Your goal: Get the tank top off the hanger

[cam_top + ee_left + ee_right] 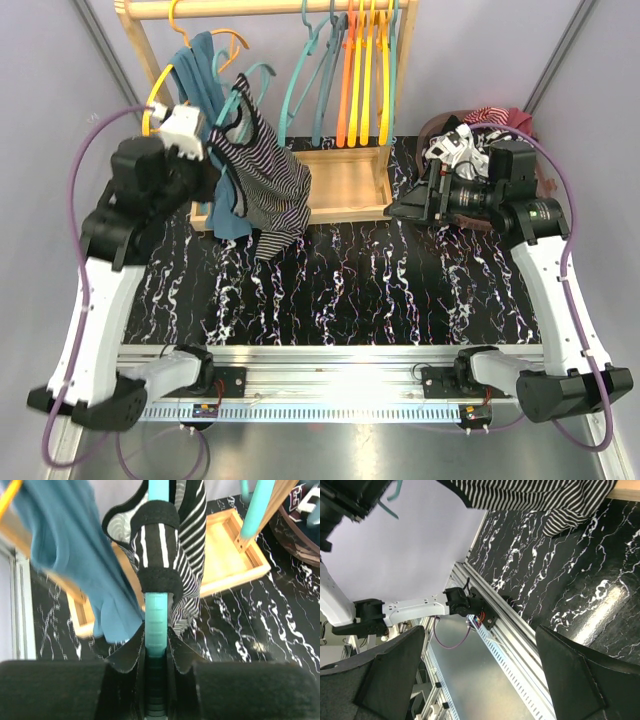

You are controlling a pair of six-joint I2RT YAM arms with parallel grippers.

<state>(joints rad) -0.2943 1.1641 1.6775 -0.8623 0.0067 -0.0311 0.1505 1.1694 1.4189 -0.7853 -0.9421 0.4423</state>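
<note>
A black-and-white striped tank top (262,185) hangs on a teal hanger (252,78) held out in front of the wooden rack. My left gripper (218,140) is shut on one arm of that hanger. In the left wrist view the teal arm (157,622) runs between the closed jaws of my left gripper (157,652), with the top's striped strap (159,545) wrapped over it just above. My right gripper (396,210) is open and empty to the right of the top, apart from it. In the right wrist view its fingers (387,672) are spread wide, and the top's hem (535,497) shows at the upper edge.
A wooden clothes rack (345,185) with a tray base stands at the back, with several teal, orange and yellow hangers (355,75) on its rail. A blue garment (200,75) hangs just left of the striped top. A basket of clothes (480,130) sits at the back right.
</note>
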